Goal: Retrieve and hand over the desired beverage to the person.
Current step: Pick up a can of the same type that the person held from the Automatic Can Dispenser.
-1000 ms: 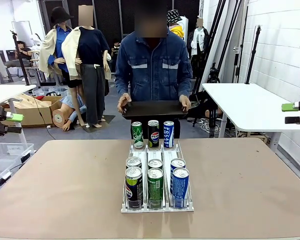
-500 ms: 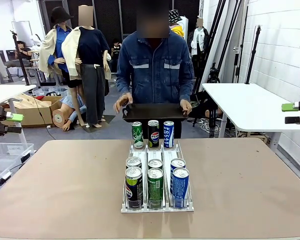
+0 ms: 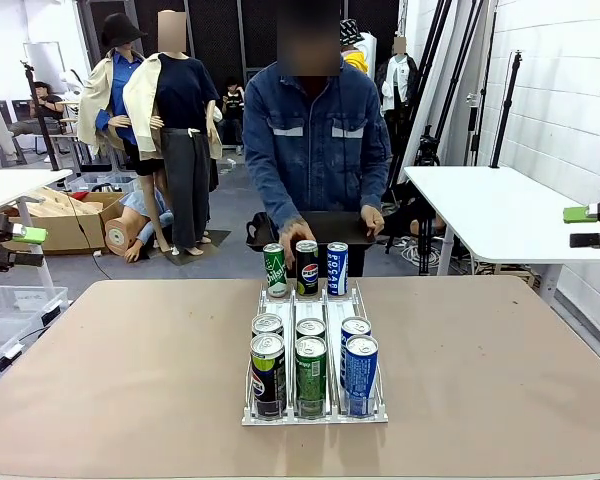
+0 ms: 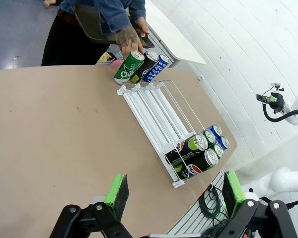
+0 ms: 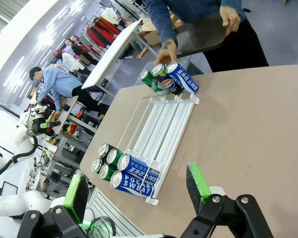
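1. Nine drink cans sit in a white wire rack on the tan table: three at the far end and a group of six at the near end.
2. The far row is a green can, a black Pepsi can and a blue Pocari Sweat can.
3. A person in a dark-blue denim jacket stands at the far edge. One hand is at the green and Pepsi can tops, exact contact unclear. The other hand holds a dark flat tray.
4. Left gripper: jaws wide apart, empty, well away from the rack.
5. Right gripper: jaws wide apart, empty.

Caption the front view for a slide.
Person holding a dark tray reaches to the far row of three cans; six more cans stand at the white rack's near end.
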Tool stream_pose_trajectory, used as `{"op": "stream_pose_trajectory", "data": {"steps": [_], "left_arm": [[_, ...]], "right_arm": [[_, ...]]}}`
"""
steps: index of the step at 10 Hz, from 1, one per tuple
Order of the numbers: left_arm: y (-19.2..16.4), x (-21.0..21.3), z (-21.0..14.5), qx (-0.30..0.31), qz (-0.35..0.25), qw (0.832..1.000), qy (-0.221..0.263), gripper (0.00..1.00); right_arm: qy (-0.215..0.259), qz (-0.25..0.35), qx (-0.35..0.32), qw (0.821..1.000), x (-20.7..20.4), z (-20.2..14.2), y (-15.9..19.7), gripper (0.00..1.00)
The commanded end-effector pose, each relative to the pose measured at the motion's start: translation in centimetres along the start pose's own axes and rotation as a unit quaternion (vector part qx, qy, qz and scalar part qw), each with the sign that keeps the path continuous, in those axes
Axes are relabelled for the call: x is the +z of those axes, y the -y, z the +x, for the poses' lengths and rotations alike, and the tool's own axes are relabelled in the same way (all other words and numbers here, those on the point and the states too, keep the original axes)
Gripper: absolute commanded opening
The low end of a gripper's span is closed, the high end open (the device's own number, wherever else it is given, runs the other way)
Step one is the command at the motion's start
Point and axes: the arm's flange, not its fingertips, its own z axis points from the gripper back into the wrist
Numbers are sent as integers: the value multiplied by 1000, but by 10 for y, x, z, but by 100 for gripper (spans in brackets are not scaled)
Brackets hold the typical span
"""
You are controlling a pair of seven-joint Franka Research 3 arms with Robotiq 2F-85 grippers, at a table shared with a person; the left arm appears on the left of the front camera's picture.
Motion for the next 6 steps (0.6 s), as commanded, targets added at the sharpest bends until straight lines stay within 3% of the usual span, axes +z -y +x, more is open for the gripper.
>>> {"op": "stream_pose_trajectory", "data": {"steps": [1,6], "left_arm": [[-1,1,0,-3,-9,1000,9,100],[-1,1,0,-3,-9,1000,9,100]], "right_arm": [[1,2,2,1000,0,0,0,100],[1,2,2,1000,0,0,0,100]]}}
